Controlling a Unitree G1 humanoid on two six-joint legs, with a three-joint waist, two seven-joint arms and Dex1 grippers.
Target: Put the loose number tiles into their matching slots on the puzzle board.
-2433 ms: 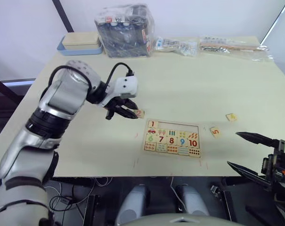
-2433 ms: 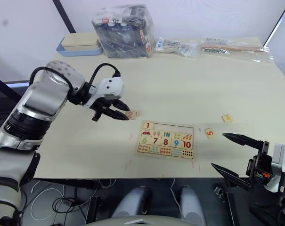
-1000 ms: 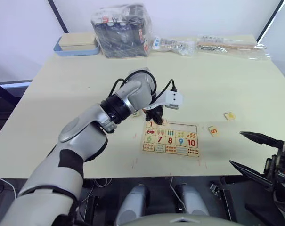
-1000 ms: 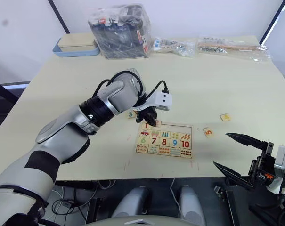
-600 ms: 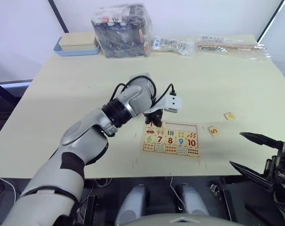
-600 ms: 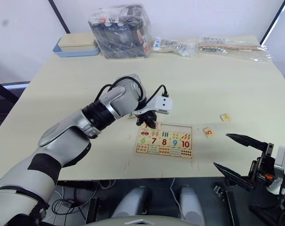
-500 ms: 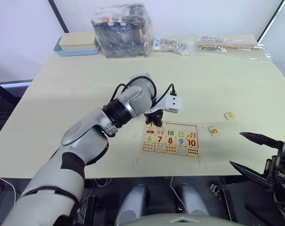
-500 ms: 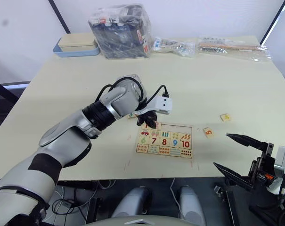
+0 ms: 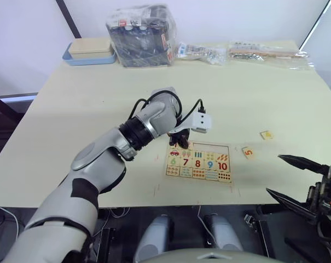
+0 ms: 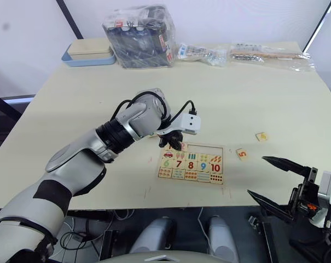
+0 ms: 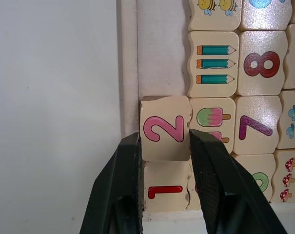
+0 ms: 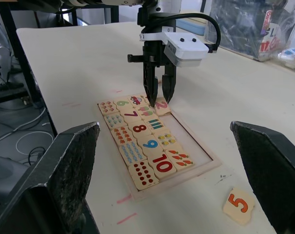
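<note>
Two fingers of left end effector [image 11: 164, 146] pinch the 2 tile [image 11: 164, 127]; right end effector [image 12: 176, 161] gapes wide.

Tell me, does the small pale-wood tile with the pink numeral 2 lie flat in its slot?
No: the pink 2 tile sits tilted between the left gripper fingers, overlapping the board rim.

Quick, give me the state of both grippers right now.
Left gripper: closed on the number 2 tile, at its slot on the puzzle board.
Right gripper: open, holding nothing.
</note>
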